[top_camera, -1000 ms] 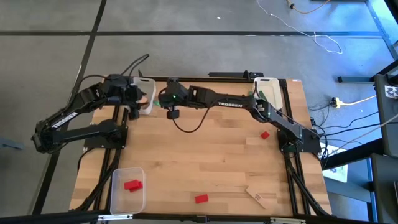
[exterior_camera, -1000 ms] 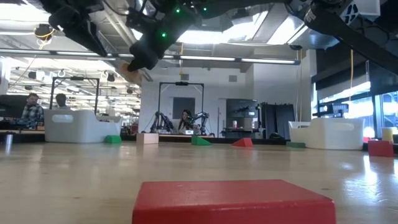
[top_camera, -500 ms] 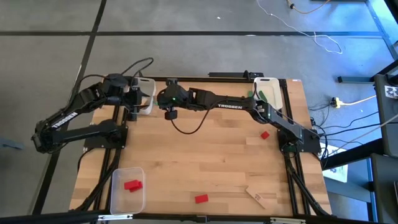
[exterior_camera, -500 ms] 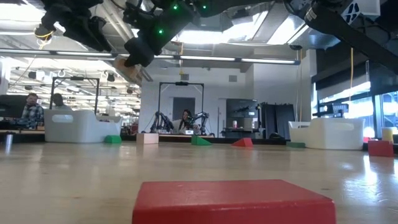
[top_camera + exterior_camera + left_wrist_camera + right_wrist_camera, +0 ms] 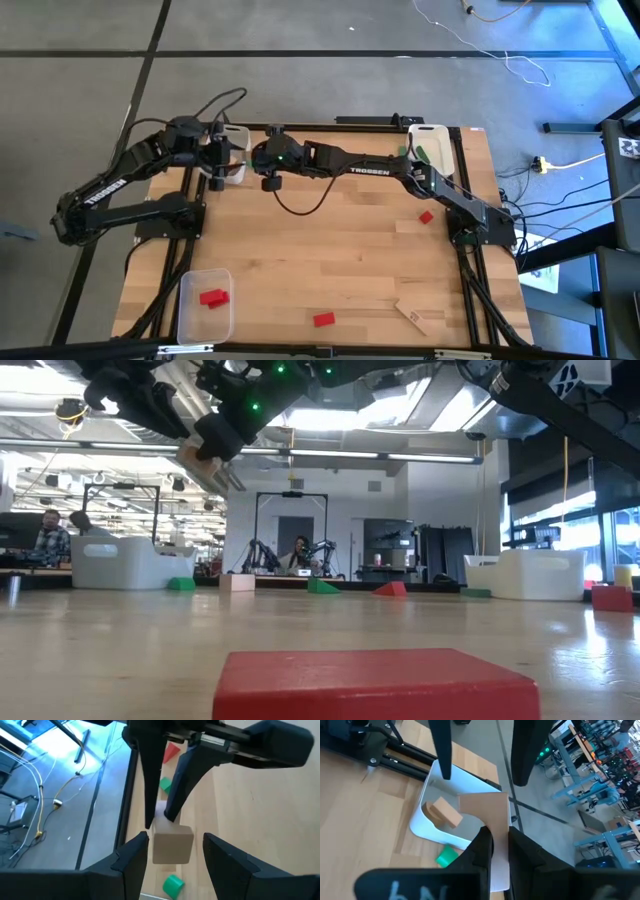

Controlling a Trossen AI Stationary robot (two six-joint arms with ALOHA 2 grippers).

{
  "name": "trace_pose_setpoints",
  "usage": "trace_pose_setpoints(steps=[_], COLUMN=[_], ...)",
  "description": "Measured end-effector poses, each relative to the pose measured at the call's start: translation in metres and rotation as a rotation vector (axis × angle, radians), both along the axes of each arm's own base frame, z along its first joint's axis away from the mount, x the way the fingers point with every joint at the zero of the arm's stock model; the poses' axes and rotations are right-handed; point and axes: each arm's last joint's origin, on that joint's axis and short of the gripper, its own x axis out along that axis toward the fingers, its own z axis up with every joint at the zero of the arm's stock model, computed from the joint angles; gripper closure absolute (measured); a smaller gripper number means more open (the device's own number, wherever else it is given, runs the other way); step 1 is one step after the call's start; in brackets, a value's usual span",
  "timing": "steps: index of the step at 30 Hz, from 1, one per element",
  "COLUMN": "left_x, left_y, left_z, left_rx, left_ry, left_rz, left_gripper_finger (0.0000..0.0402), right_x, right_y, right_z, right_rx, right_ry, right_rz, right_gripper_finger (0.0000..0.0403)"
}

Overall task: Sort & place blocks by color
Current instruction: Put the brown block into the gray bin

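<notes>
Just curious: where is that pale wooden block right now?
The pale wooden block hangs in the right gripper, raised between the left gripper's open jaws, above the white bin.

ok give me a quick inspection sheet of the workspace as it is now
surface: wooden table
job's things: pale wood block held in the air; red blocks in the clear bin; loose red block on the table
clutter: a tan piece and green blocks on the table
grippers: right end effector shut on the pale wood block over the white bin; left end effector open, fingers either side of it
cables: black cable loops over the table
surroundings: seated people beyond the table
</notes>
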Motion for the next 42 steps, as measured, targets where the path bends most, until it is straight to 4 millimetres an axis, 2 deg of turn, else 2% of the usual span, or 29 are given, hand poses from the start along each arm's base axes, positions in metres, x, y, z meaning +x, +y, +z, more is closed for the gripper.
trace_pose_setpoints(steps=[14, 26, 42], left_x=[0.011, 0.012, 0.014], left_y=[0.008, 0.008, 0.005], left_z=[-0.011, -0.008, -0.01], left_rx=[-0.05, -0.129, -0.107], left_ry=[0.056, -0.023, 0.01], left_rz=[0.003, 0.07, 0.075], left_gripper_finger=[0.0219, 0.022, 0.0258], right_x=[0.001, 0.002, 0.002], right_y=[0.006, 0.009, 0.009], right_z=[0.0, 0.0, 0.0], right_rx=[0.002, 0.011, 0.012], right_ry=[-0.003, -0.011, -0.008], right_rz=[0.013, 0.012, 0.015], right_gripper_finger=[0.0365, 0.0365, 0.0365])
